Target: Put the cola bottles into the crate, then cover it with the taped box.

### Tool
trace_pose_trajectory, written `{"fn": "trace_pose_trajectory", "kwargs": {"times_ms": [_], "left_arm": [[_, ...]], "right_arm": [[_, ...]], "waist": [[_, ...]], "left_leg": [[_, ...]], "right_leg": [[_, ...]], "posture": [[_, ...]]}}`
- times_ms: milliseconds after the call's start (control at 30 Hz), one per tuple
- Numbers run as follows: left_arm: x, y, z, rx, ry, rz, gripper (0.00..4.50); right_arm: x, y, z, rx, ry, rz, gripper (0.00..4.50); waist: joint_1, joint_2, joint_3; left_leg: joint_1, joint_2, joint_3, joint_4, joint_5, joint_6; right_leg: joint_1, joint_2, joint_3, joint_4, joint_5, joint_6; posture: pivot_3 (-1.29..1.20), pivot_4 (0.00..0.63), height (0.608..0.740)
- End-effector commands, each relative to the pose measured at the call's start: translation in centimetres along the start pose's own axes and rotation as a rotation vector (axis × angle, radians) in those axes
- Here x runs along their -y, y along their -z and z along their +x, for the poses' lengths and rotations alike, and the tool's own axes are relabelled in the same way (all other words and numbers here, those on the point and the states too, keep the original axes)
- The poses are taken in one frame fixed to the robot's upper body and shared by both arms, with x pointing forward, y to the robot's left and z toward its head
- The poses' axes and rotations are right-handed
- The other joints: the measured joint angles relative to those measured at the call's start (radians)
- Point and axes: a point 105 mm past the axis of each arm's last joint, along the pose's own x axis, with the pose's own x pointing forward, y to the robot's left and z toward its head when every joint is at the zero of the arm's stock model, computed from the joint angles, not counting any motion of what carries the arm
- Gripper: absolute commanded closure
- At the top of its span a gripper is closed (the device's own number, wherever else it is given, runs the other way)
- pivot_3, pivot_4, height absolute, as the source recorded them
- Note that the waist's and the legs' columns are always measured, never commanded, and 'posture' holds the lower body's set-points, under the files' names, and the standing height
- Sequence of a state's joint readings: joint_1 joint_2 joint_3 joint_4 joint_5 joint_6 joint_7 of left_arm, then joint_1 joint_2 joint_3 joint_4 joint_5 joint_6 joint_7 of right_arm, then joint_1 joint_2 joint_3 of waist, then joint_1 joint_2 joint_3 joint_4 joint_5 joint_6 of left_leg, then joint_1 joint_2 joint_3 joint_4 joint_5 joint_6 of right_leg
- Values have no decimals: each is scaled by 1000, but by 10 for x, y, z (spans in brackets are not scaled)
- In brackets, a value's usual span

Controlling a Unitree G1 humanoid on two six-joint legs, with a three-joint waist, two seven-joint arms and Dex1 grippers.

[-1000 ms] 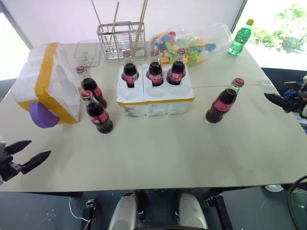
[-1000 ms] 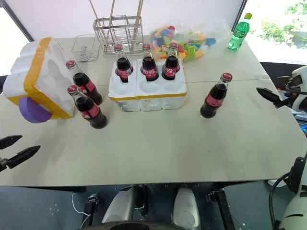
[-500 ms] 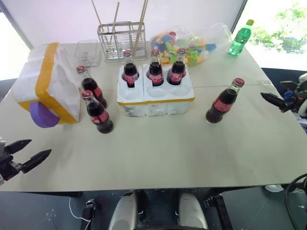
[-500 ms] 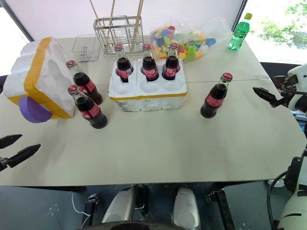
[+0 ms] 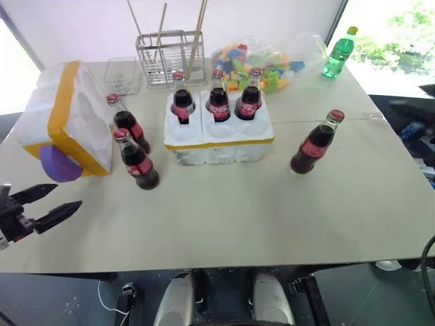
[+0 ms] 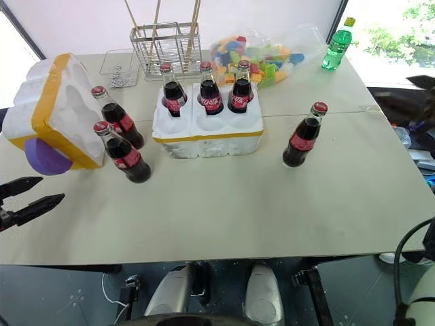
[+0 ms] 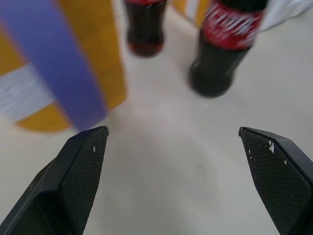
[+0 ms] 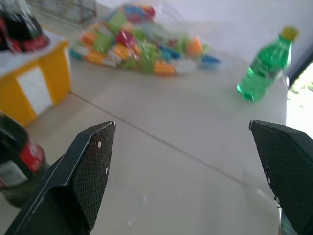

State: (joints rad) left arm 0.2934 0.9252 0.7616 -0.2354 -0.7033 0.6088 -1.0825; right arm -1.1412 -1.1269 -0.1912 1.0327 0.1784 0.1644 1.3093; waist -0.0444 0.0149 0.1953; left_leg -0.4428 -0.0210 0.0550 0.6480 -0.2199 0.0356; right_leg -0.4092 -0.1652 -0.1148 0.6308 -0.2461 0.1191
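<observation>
The crate, a low white block with a yellow band, sits mid-table with three cola bottles in its far row. Two more cola bottles stand to its left and one to its right. The taped box lies tipped at the far left, a purple disc facing me. My left gripper hovers open near the table's front left, pointing at the two loose bottles and the box. My right gripper is open and raised beyond the right table edge, its tip just visible.
At the back stand a wire rack with wooden sticks, a small clear tray, a bag of coloured blocks and a green plastic bottle. Bare tabletop lies in front of the crate.
My right gripper has risen and drawn away to the upper right edge of the head views. My left gripper has shifted a little right and up towards the two loose bottles.
</observation>
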Motion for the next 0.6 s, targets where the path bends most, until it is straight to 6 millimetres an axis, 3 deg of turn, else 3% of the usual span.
{"fn": "trace_pose_trajectory", "kwargs": {"times_ms": [33,167,267,433,600], "left_arm": [[23,-19,13,10,112,53,45],[37,-27,35,34,152,100,45],[31,-31,52,65,105,139,45],[26,-32,83,117,81,152,45],[26,-31,103,136,82,152,45]], "right_arm": [[-16,-51,0,70,-147,-67,0],[-54,-89,21,100,-359,-119,0],[-82,-103,33,102,-492,-152,0],[-123,-111,39,142,-676,-179,0],[-139,-110,43,162,-722,-172,0]], "waist": [[0,0,0],[2,0,0],[5,0,0],[28,0,0],[37,-1,0]], "left_leg": [[0,0,0,0,0,0],[0,0,0,-1,0,0],[0,0,0,-1,0,0],[0,-1,1,0,3,1],[-1,-1,1,2,3,-1]], "right_leg": [[0,0,0,0,0,0],[-1,1,0,1,0,0],[0,1,0,1,0,0],[0,1,0,3,3,1],[0,1,0,2,4,2]], "posture": [[0,150,736],[0,150,736],[0,150,736],[0,150,736],[0,150,736]]}}
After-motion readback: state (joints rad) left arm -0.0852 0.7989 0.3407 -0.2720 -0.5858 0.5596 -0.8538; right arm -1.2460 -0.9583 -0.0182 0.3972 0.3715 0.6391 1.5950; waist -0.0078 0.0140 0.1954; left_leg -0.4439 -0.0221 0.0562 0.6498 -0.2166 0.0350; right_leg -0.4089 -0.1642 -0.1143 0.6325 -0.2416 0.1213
